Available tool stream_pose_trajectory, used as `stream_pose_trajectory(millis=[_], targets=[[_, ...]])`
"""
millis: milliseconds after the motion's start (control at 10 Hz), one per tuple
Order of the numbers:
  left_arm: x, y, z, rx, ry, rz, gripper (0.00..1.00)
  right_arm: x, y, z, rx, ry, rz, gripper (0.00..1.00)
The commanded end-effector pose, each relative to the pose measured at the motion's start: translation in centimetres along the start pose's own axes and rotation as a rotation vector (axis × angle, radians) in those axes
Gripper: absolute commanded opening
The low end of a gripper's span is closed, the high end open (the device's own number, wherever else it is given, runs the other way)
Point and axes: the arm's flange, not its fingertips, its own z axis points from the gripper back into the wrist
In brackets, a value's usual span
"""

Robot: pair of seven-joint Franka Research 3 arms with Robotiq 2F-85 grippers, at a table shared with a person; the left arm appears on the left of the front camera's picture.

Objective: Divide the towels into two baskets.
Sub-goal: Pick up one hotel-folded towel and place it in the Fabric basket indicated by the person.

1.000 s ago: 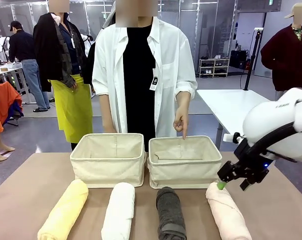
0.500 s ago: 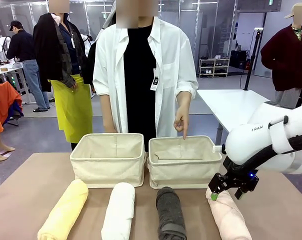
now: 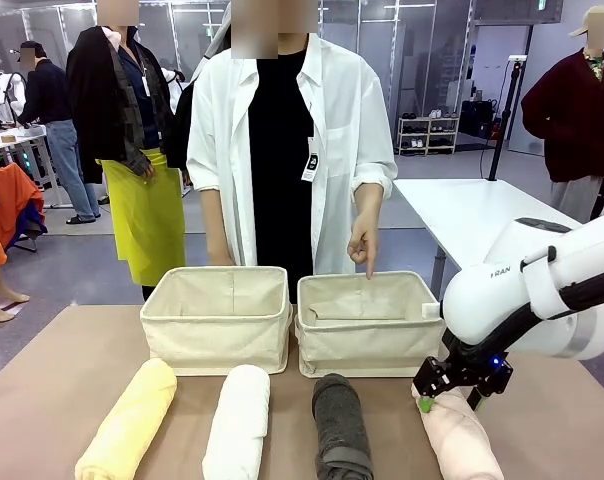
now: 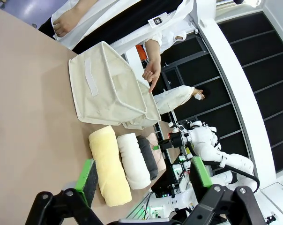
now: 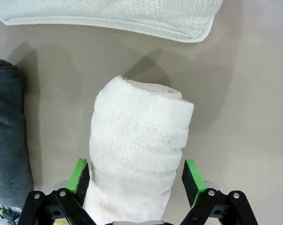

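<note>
Four rolled towels lie in a row on the table's near side: yellow (image 3: 130,420), white (image 3: 237,420), dark grey (image 3: 340,425) and pale pink (image 3: 460,440). Behind them stand two cream baskets, left (image 3: 217,345) and right (image 3: 367,350), both with nothing in them. My right gripper (image 3: 427,400) is low over the pink towel's far end. In the right wrist view it (image 5: 135,180) is open, its green pads (image 5: 79,176) straddling the pink towel (image 5: 137,150). My left gripper (image 4: 144,177) hangs open and holds nothing, well off to the side of the yellow towel (image 4: 108,168).
A person in a white shirt stands behind the baskets, one hand (image 3: 362,245) pointing down at the right basket. The dark grey towel (image 5: 8,136) lies a clear gap away from the pink one. Bare table stretches to the left and right of the row.
My right gripper has come down and to the left, from above the pink towel's far end to straddling it. The towels, baskets and pointing hand have not moved.
</note>
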Motion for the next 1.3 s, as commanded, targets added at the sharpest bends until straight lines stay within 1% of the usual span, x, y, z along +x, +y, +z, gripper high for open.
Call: stream_pose_trajectory(millis=[0,100,200,300,400,500,600,700,800,1000,1100,1200], targets=[[-0.1,-0.1,0.3,-0.008,-0.006,-0.001,1.0,-1.5,0.5,-1.3,-0.018,-0.01,-0.031,1.0],[-0.1,-0.1,0.3,-0.008,-0.006,-0.001,1.0,-1.7,0.7,-1.6,-0.019,0.004,-0.024,1.0],[-0.1,-0.1,0.3,-0.008,-0.006,-0.001,1.0,-1.7,0.8,-1.5,-0.022,0.009,-0.025,0.88],[-0.1,-0.1,0.3,-0.008,-0.006,-0.001,1.0,-1.8,0.8,-1.2,-0.02,0.012,-0.023,0.8],[-0.1,-0.1,0.3,-0.008,-0.006,-0.001,1.0,-1.8,0.8,-1.0,-0.019,0.014,-0.029,0.69],[-0.1,-0.1,0.3,-0.008,-0.006,-0.001,1.0,-1.9,0.4,-0.8,-0.011,0.012,-0.038,0.61],[-0.1,-0.1,0.3,-0.008,-0.006,-0.001,1.0,-1.9,0.4,-0.7,-0.008,0.011,-0.046,0.49],[-0.1,-0.1,0.3,-0.008,-0.006,-0.001,1.0,-1.9,0.4,-0.7,-0.012,0.011,-0.05,0.41],[-0.1,-0.1,0.3,-0.008,-0.006,-0.001,1.0,-2.0,0.3,-0.3,-0.016,0.0,-0.039,0.29],[-0.1,-0.1,0.3,-0.008,-0.006,-0.001,1.0,-1.7,0.3,2.7,0.02,-0.008,0.002,0.29],[-0.1,-0.1,0.3,-0.008,-0.006,-0.001,1.0,-1.2,0.7,4.7,0.015,-0.031,0.06,0.29],[-0.1,-0.1,0.3,-0.008,-0.006,-0.001,1.0,-0.5,1.8,6.8,-0.027,-0.078,0.14,0.29]])
